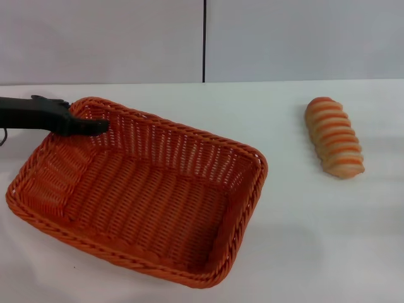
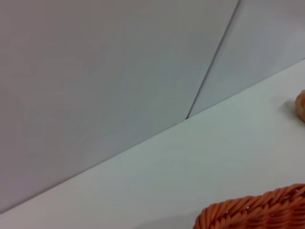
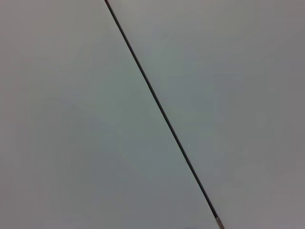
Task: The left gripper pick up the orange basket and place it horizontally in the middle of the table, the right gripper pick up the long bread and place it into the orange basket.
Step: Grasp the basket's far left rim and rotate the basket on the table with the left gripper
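Observation:
The orange basket (image 1: 145,196) lies at an angle on the left half of the white table (image 1: 315,240), with nothing inside it. My left gripper (image 1: 100,126) reaches in from the left at the basket's far left corner, its black fingers shut over the braided rim. The left wrist view shows a piece of that rim (image 2: 257,210). The long bread (image 1: 334,136), tan with orange-brown stripes, lies on the table at the far right, apart from the basket; its edge (image 2: 301,106) also shows in the left wrist view. My right gripper is out of view.
A pale wall with a dark vertical seam (image 1: 204,41) stands behind the table's far edge. Bare tabletop lies between the basket and the bread. The right wrist view shows only the wall and its seam (image 3: 162,114).

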Tool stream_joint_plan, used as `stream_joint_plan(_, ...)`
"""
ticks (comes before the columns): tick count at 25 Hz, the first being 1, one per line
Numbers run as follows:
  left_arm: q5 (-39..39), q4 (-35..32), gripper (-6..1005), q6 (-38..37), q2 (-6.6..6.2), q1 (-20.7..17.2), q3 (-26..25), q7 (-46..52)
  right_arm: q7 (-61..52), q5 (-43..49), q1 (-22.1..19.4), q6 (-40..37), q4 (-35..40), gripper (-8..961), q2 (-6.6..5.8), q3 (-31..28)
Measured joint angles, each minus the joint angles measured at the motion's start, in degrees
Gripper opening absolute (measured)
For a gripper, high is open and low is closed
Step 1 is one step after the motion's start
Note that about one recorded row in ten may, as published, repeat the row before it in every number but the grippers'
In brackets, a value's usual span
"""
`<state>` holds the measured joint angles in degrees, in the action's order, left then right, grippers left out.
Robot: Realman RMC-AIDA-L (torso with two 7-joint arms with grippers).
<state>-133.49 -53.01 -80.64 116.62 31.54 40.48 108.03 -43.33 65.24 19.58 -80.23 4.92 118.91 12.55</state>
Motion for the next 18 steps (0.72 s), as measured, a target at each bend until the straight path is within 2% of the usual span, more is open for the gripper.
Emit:
stream_joint_plan(3, -0.2, -0.2, 788, 0.4, 0.36, 0.1, 0.0, 0.4, 0.0, 0.0, -0.2, 0.0, 0.0, 775, 0.00, -0.2)
stream_joint_plan(14, -0.4, -0.6, 584, 1.4, 0.57, 0.1, 0.0, 0.2, 0.0, 0.1, -0.6, 0.6, -0.4, 775, 0.00, -0.5)
stream_joint_plan(18, -0.5, -0.7, 372, 1.4, 0.63, 0.2, 0.0, 0.2, 0.0, 0.1, -0.6, 0.6, -0.4, 775, 0.00, -0.5)
